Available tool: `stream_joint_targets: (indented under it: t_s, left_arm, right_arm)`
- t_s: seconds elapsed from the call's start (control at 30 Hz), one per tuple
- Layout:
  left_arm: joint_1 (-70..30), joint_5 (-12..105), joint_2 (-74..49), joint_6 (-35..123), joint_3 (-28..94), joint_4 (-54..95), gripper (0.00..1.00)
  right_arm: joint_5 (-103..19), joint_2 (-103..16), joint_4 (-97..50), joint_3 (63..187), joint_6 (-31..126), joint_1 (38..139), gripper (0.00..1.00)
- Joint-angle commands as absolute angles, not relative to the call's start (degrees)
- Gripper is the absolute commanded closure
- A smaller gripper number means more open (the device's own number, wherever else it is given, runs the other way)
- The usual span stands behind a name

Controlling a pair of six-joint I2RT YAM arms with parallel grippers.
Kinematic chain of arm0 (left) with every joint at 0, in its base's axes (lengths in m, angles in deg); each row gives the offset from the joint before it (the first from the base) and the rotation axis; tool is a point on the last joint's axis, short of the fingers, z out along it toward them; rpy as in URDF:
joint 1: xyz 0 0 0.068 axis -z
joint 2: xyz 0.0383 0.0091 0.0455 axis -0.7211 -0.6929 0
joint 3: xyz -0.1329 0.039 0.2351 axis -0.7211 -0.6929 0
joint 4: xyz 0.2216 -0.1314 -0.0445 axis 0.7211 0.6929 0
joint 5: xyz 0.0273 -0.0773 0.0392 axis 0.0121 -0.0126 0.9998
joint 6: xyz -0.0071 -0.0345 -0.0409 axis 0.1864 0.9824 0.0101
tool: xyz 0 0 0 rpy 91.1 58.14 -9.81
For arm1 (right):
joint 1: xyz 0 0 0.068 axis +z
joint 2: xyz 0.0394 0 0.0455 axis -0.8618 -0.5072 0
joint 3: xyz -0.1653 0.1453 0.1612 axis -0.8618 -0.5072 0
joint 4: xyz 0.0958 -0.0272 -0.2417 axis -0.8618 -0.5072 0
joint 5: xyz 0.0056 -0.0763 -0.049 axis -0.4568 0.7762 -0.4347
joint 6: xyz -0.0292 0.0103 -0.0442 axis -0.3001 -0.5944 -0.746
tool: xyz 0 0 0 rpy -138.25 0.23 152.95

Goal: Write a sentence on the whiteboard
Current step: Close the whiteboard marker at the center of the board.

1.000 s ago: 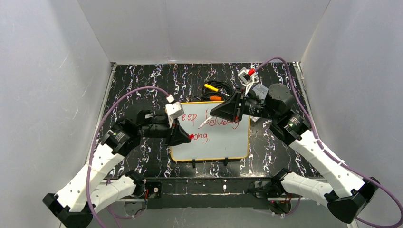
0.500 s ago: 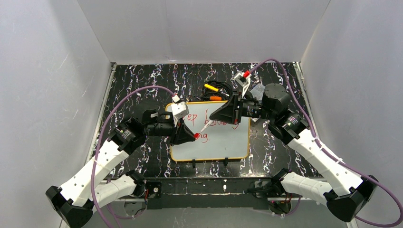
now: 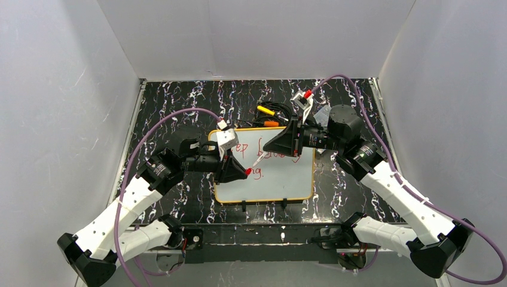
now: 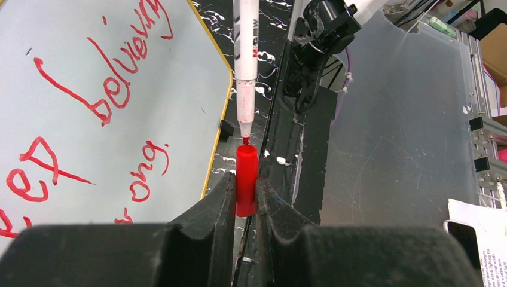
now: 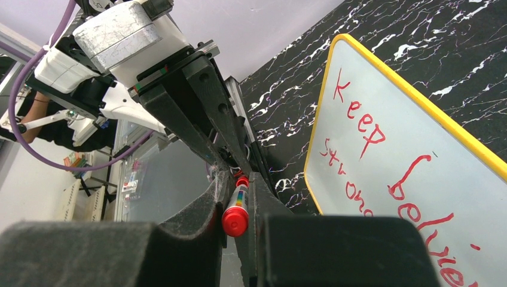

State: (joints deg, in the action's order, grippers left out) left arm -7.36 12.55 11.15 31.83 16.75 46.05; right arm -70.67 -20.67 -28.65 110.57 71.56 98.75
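The whiteboard (image 3: 281, 182) lies flat on the black marbled table, with the sentence (image 3: 276, 154) in red on it. The arms partly cover the lettering. My left gripper (image 3: 246, 171) is shut on a red cap (image 4: 246, 179) that points up. My right gripper (image 3: 267, 147) is shut on a white marker (image 4: 246, 54) with a red rear end (image 5: 235, 220). The marker's red tip (image 4: 245, 141) sits at the cap's open mouth, and the two are in line. Both hover over the board's left half. In the right wrist view the sentence (image 5: 365, 128) reads "Keep", "strong" and part of "believing".
A yellow marker (image 3: 266, 110), an orange item (image 3: 272, 124) and black cables lie just behind the board. A small clear box (image 3: 323, 113) sits under the right arm. Two black clips (image 3: 244, 206) stick out at the board's near edge. White walls enclose the table.
My left gripper has carried the cap right and slightly up to the marker. The right gripper shifted a little down, and the tip now meets the cap's mouth.
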Motion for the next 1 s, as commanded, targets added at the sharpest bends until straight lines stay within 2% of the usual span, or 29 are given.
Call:
stream_joint_targets:
  t_s: [0.0, 0.97]
  left_arm:
    - [-6.63, 11.0, 11.44, 31.97, 17.38, 45.77, 1.0]
    - [-6.07, 12.28, 10.24, 32.23, 18.1, 44.25, 1.0]
  right_arm:
    - [-71.02, -20.46, -27.06, 110.53, 70.61, 98.63, 0.99]
    - [-74.89, -21.61, -25.9, 108.98, 71.29, 98.63, 0.99]
